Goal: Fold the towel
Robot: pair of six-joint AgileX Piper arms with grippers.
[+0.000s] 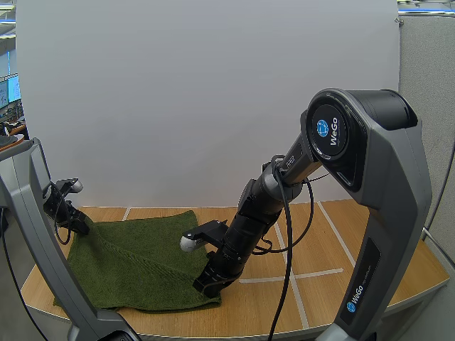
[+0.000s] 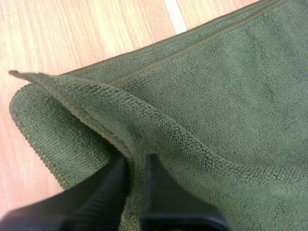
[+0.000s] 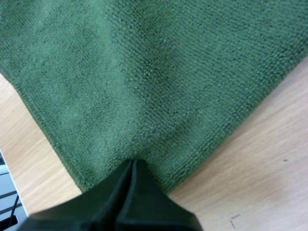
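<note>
A dark green towel (image 1: 142,263) lies spread on the wooden table (image 1: 327,234), left of middle. My left gripper (image 1: 79,227) is at the towel's far left corner. In the left wrist view, that gripper (image 2: 137,166) is open around a raised fold of the towel's hemmed edge (image 2: 96,108), which stands up off the cloth (image 2: 216,96). My right gripper (image 1: 206,288) is down at the towel's near right corner. In the right wrist view, its tips (image 3: 133,162) are pressed together into the towel (image 3: 144,72) close to the edge, and the cloth puckers toward them.
White tape lines (image 1: 313,273) cross the table's right half. Bare wood (image 3: 250,159) lies right of the towel. The table's front edge runs just below the towel's near hem. A white wall stands behind the table.
</note>
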